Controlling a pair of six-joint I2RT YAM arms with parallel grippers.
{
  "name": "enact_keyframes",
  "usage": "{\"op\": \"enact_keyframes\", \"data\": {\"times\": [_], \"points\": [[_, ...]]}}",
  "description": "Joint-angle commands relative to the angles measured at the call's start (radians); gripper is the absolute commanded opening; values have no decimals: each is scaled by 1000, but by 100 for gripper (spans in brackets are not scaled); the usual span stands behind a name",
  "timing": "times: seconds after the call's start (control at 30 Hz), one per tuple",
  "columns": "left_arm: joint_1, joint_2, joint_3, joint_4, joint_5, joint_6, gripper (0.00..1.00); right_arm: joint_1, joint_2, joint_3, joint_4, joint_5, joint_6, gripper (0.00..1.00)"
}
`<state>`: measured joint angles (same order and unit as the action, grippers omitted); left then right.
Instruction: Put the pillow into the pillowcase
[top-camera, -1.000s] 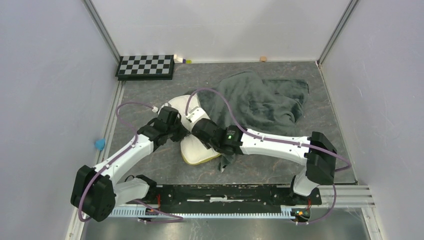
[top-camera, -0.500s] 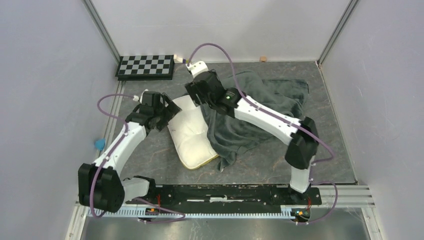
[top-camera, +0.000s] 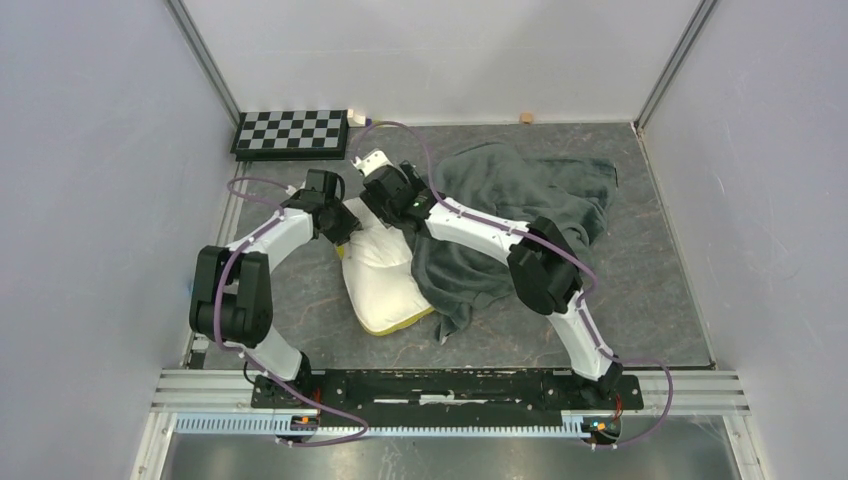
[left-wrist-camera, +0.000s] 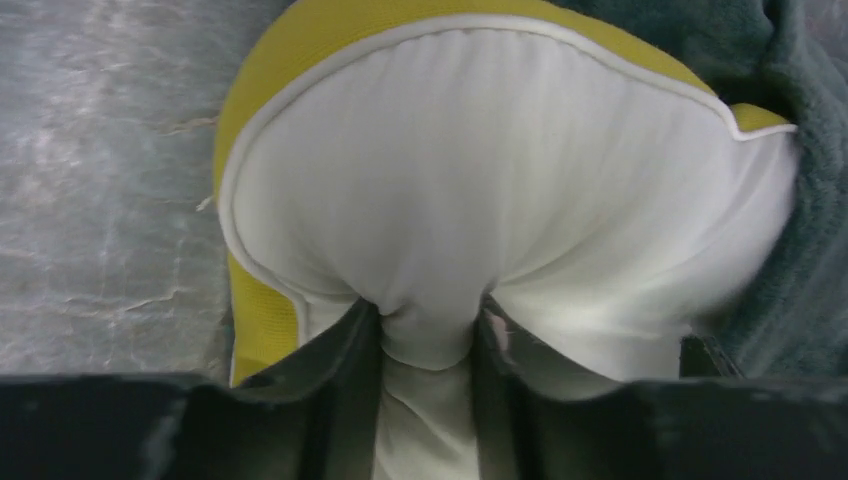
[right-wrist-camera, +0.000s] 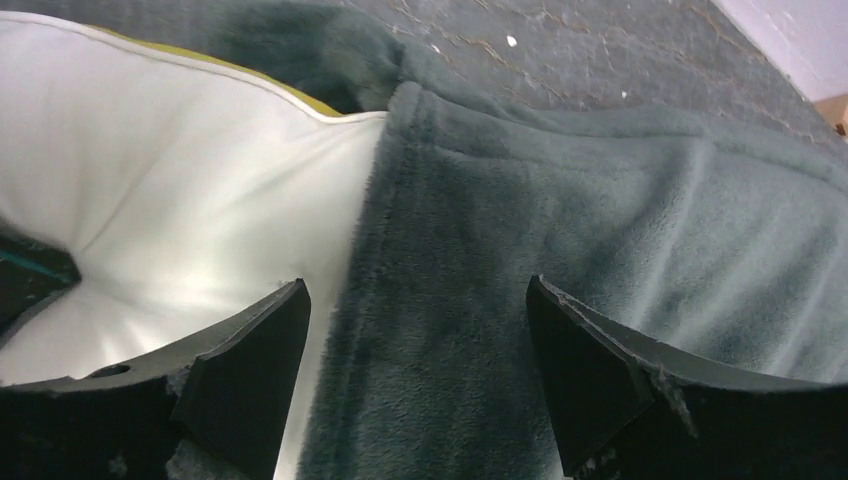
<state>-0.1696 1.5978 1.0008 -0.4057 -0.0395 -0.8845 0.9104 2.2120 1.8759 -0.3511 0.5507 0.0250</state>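
Both arms have reached further out since the earlier frame | left jaws clamped on a fold of the pillow (left-wrist-camera: 500, 200) | right jaws wide, empty, over the pillowcase (right-wrist-camera: 600, 250) hem | pillow left of pillowcase, edge overlapped (insertion barely begun)

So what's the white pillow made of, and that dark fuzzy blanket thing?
The pillow looks like smooth white cloth over soft stuffing: it puckers where pinched, and a yellow band edges it. The pillowcase is probably plush grey-green fleece: fuzzy, matte nap.
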Motion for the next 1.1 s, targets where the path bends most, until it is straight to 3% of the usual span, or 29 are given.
{"op": "enact_keyframes", "data": {"times": [0.0,0.03,0.1,0.17,0.27,0.3,0.4,0.53,0.63,0.87,0.93,1.03,1.07], "points": [[7,46,-25,75,23,17,22,-17,25,-18,85,63,2,85],[6,43,-39,86,28,15,11,-22,34,-17,87,63,5,83],[5,40,-53,91,35,19,2,-31,49,-2,89,62,13,79],[1,34,-63,99,62,26,2,-37,60,19,91,47,19,69],[-10,14,-75,127,105,40,2,-38,74,104,50,4,31,32],[-20,6,-74,134,122,45,2,-34,66,127,38,-18,44,24],[-72,-24,-65,158,152,48,2,-18,12,169,40,-77,69,10],[-156,-102,-47,243,180,21,2,25,-80,199,46,-199,130,0],[-194,-141,-14,258,161,-1,3,64,-153,156,56,-248,177,0],[-151,-130,-1,241,174,-56,2,56,-345,-250,158,-217,232,0],[-150,-118,-4,242,179,-53,2,56,-351,-302,151,-217,213,15],[-149,-99,-4,235,178,-36,2,57,-340,-303,90,-220,170,55],[-148,-92,-1,227,172,-24,2,58,-347,-310,76,-218,156,64]]}}
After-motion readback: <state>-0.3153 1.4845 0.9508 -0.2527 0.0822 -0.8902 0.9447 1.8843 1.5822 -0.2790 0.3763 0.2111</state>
